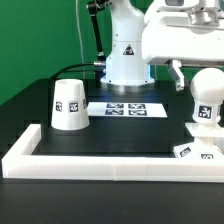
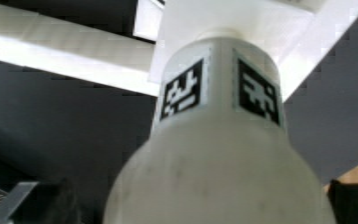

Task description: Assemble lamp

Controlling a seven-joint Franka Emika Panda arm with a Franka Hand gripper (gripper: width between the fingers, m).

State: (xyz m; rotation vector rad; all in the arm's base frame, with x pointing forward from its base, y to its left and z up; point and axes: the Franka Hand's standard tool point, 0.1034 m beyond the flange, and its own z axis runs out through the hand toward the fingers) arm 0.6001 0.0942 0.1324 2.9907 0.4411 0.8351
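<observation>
The white bulb (image 1: 205, 100) stands upright at the exterior view's right, its narrow end down over the low base block (image 1: 198, 152), which carries square tags. In the wrist view the bulb (image 2: 211, 130) fills the picture, tags on its neck. My gripper (image 1: 202, 80) straddles the bulb's round top. One finger (image 1: 176, 74) shows at its side with a small gap. In the wrist view the gripper (image 2: 194, 212) has dark fingers (image 2: 16, 198) at both edges, apart from the bulb on one side. It looks open. The cone shade (image 1: 68, 105) stands at the left.
The long white border rail (image 1: 100, 158) runs along the front and up the left side. The marker board (image 1: 127, 108) lies flat in the middle, in front of the arm's white base (image 1: 125, 60). A green wall stands behind.
</observation>
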